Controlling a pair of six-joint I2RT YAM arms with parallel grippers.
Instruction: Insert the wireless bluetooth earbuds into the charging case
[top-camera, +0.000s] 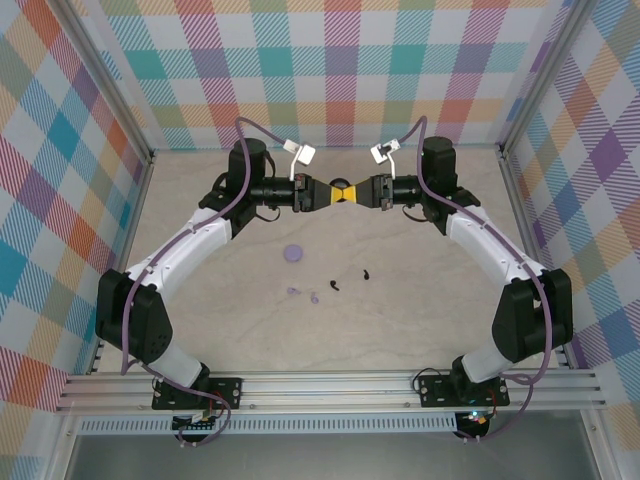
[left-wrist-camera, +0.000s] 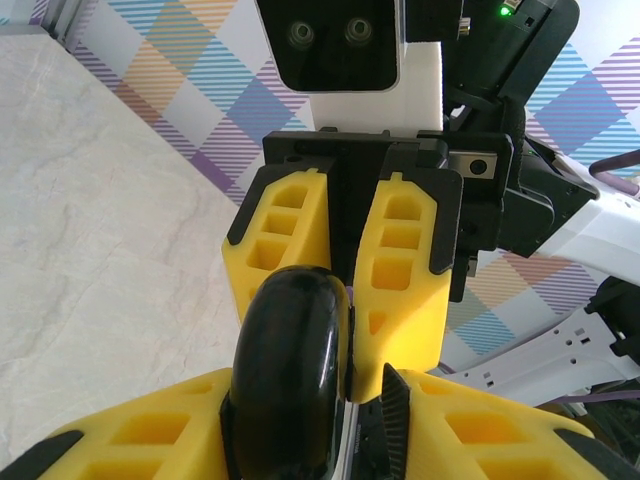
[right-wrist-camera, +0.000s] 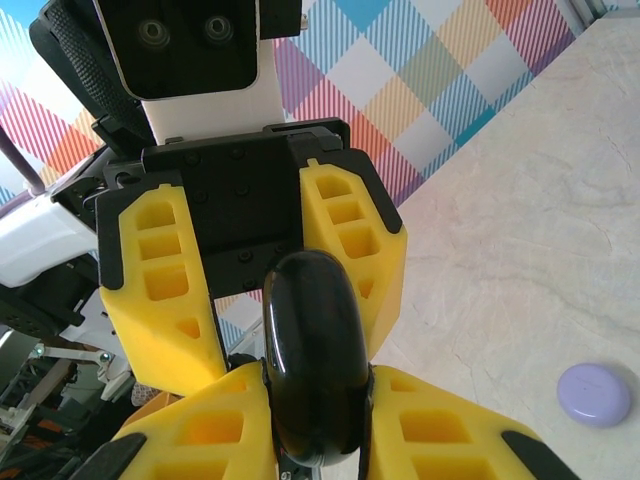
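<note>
While the four earbuds wait low on the tabletop (top-camera: 420, 310), two black ones (top-camera: 334, 284) just below the middle of the overhead frame and two lavender ones (top-camera: 314, 297) a little to their left, neither of my claws is anywhere near them. The lavender case (top-camera: 292, 254) lies by itself just above the lavender pair.

The black case (right-wrist-camera: 315, 320) is up in the air, at the upper centre of the overhead frame, where my two arms meet nose to nose. My right claw (right-wrist-camera: 315, 400) is clamped on it, a yellow finger pressed to each flat side at the bottom of the right wrist frame. My left claw (left-wrist-camera: 300, 410) faces it from the other side with the case between its fingers too. The jaws there stand a little apart, and a thin gap shows between the case and the finger (left-wrist-camera: 470, 430) at the lower right of the left wrist frame.

I read this as a hand-over of the black case from right to left. To do it well I should keep the right grip firm and level until the left jaws close on the case, then spread the right jaws clear of both faces. Then I should draw the right arm straight back along its own line, so a finger cannot drag or twist the case. A smooth, rounded shell like this could slip if nudged sideways. Whether its lid is open I cannot tell.
</note>
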